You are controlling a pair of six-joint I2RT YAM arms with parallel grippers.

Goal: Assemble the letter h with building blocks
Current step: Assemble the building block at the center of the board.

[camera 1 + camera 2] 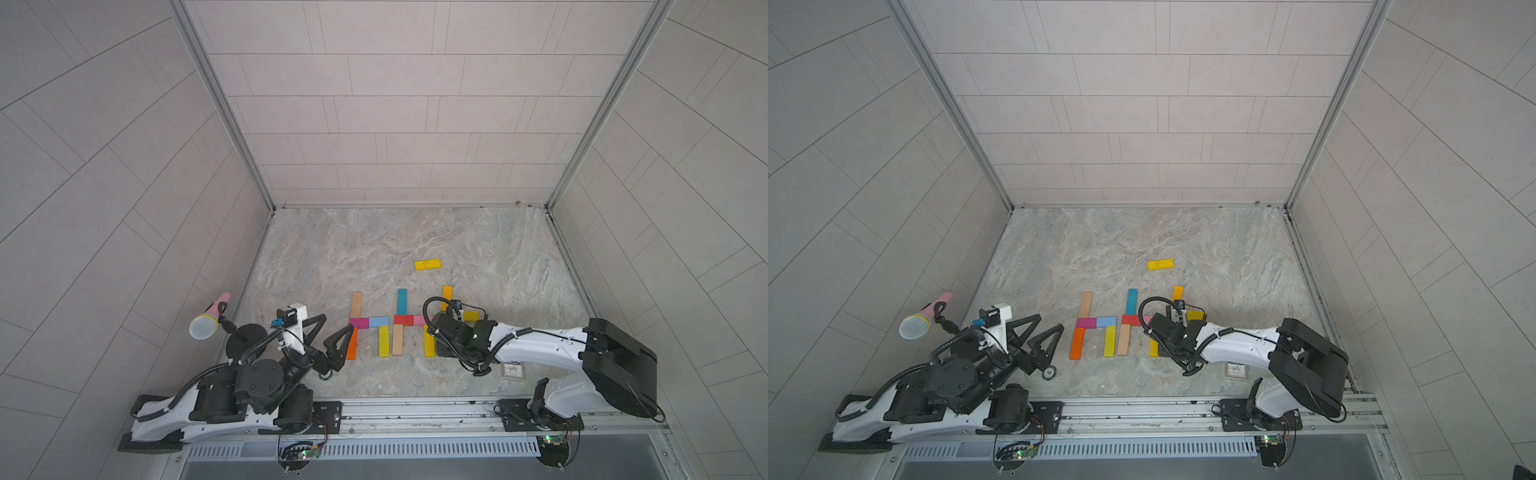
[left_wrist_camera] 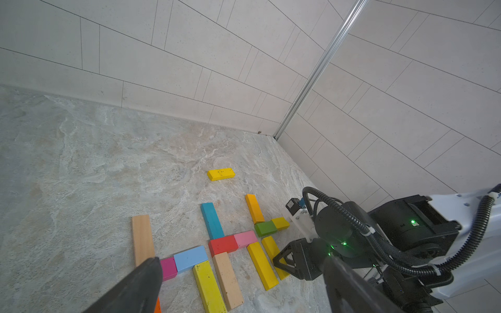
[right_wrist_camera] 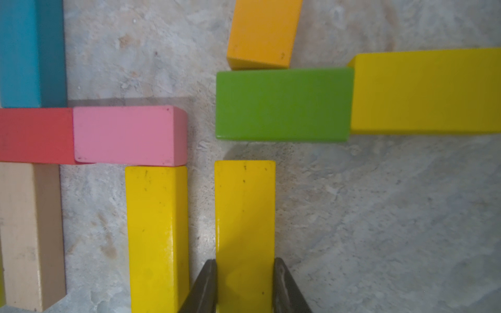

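Fifteen blocks are showing in all: five yellow, two plain wood, two orange, and one each of magenta, light blue, teal, red, pink and green.

At the far left a microphone (image 1: 203,326) is standing beside the table (image 1: 374,249). The left gripper (image 1: 338,322) is hovering with its jaws spread wide and holding nothing, just beside the orange block (image 1: 352,345) at the foot of one h. A small round disc (image 1: 1049,372) is lying by its wrist.

That h and a second h beside it are lying flat, with their blocks touching.

Further right, the right gripper (image 3: 245,261) is clamping tight on a long yellow block (image 3: 245,203). The far end of this block is stopping just short of the green block (image 3: 283,104), and it is running alongside a neighbouring yellow block (image 3: 157,233) without touching it. The right arm is hiding the green block in both top views. A printed card (image 1: 513,370) is lying under that arm.

A lone yellow block (image 1: 427,264) is lying further back, and bare table is stretching from it to the back wall.
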